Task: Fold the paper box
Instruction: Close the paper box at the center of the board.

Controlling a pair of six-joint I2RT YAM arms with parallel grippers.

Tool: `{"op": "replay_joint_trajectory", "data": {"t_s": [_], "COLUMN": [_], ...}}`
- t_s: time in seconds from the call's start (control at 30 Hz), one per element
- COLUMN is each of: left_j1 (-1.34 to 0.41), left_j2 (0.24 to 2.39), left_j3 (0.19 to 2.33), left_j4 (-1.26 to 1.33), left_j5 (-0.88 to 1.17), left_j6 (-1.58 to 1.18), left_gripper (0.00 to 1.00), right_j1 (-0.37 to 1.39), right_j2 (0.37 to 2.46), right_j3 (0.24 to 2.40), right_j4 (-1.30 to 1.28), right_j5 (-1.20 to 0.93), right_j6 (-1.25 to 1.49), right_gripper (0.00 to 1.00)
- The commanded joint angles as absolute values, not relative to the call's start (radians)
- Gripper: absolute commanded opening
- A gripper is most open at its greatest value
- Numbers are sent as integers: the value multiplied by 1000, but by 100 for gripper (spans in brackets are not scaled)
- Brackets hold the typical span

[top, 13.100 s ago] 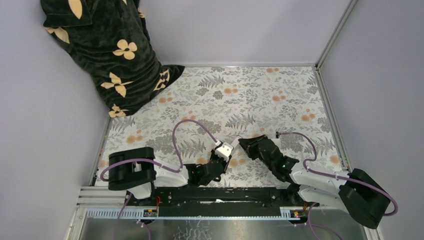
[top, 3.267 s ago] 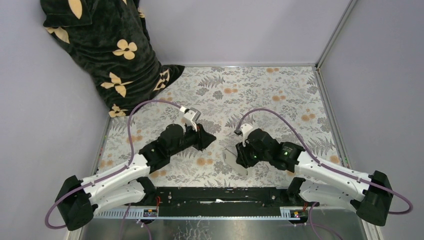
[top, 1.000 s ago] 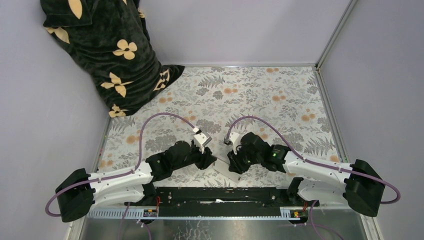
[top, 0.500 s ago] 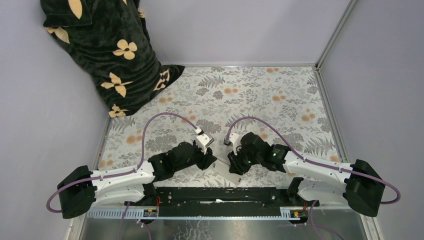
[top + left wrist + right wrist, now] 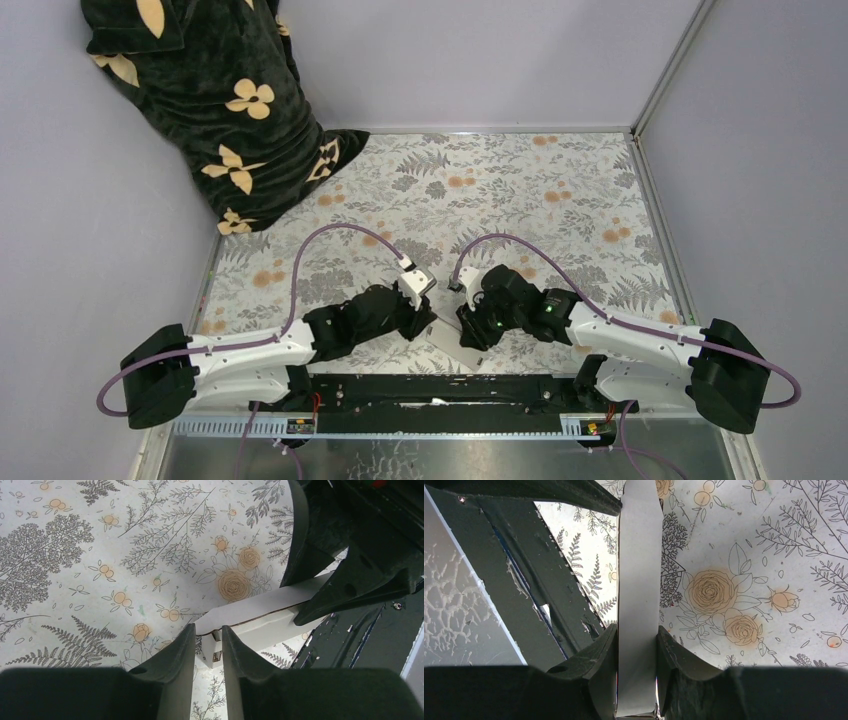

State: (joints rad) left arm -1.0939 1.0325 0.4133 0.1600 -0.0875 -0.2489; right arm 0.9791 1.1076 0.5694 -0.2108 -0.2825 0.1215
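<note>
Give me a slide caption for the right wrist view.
Right gripper shut on the white paper box, floral table cover behind.

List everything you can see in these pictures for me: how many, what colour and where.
paper box: one, white, near the front, between the two grippers
tablecloth: one, pale with grey leaves and orange flowers, spread under everything
blanket: one, dark with cream flowers, heaped in the far left corner
cables: two, purple, one looping over each arm
arms: two, white and black, fixed side by side at the near edge
left gripper: one, black, fingers either side of one end of the paper box
right gripper: one, black, clamped on the other end of the paper box
</note>
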Motion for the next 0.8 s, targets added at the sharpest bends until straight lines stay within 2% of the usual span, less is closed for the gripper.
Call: {"op": "replay_joint_trajectory", "data": {"t_s": [0.0,0.17,0.77], "left_j1": [-1108,-1119,-1152], "left_j2": [1057,1061,1102], "left_j3": [443,456,540], "left_j4": [161,144,66], "left_j5": [-152,-182,-249], "left_j6": [-225,-225,-219], "left_gripper": [29,25,22], "right_j1": [988,988,988], "right_j2": [1094,1091,1080], "right_j3": [619,615,621], "right_j4": [-209,-208,-221], "right_j5": [-365,-366,-322], "right_j6": [110,111,101], "right_gripper": [33,33,32]}}
